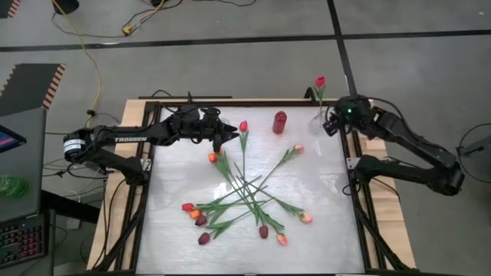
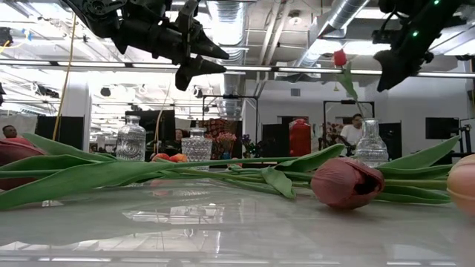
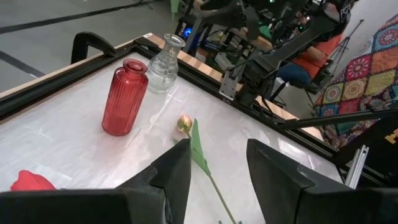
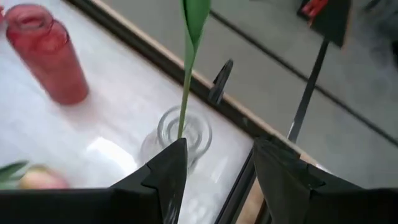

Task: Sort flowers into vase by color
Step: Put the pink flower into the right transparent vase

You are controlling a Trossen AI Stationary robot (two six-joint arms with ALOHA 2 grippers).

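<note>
A: High view first. What is the biggest thing?

B: The white surface [image 1: 322,222]. The flowers [image 1: 244,198] lie on it in a crossed heap, mid frame down to lower left. One red tulip [image 1: 320,81] stands in the clear vase [image 1: 320,116] at the upper right. A red vase [image 1: 280,122] stands just left of it.

A: Where are the arms?

B: The right gripper [image 1: 331,125] hangs just beside the clear vase. Its jaws are part open and hold nothing. The left gripper [image 1: 229,138] hangs at the upper left, over a red bloom [image 1: 243,126]. Its jaws are part open and empty.

A: How would a flower feel?

B: I think very light. The stems [image 2: 185,172] look thin and bendy. The heads look soft, so do not squeeze them. Pinch a stem on a bare bit, away from the leaves. The stems cross, so one may drag another along.
</note>
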